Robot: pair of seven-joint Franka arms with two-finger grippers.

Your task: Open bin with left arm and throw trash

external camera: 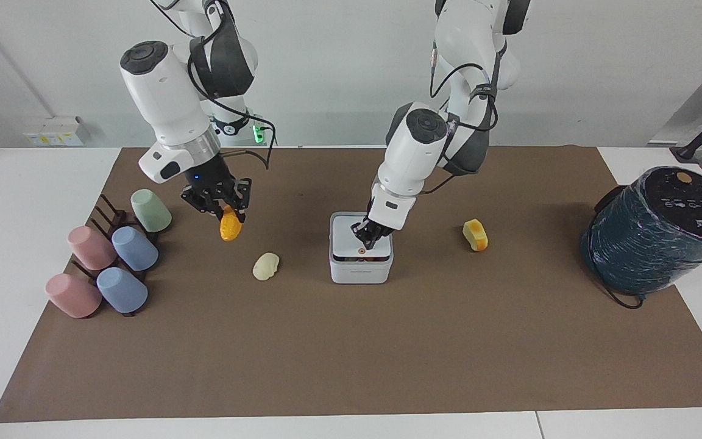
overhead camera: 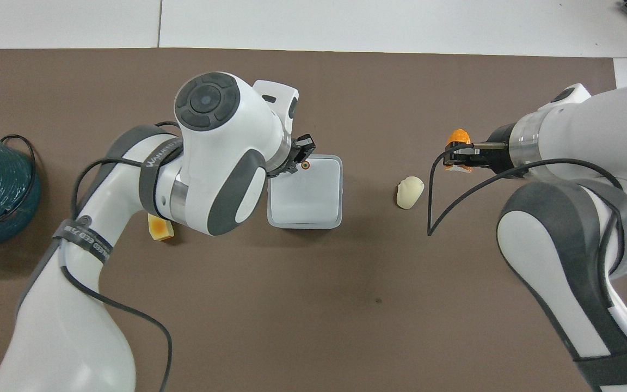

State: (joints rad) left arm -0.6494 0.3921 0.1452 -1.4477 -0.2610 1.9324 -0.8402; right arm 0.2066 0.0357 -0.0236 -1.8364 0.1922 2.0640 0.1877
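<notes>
Facing view: high, across table, toward robots. Overhead view: steeply down. Both share bin (external camera: 361, 259) (overhead camera: 306, 191).

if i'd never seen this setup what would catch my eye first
Probably the right gripper, up in the air and shut on an orange wedge over the mat near the cups. Next, the left gripper down at the small white bin mid-table, by the round button on its lid. A cream lump and a yellow chunk lie on either side of the bin.
</notes>
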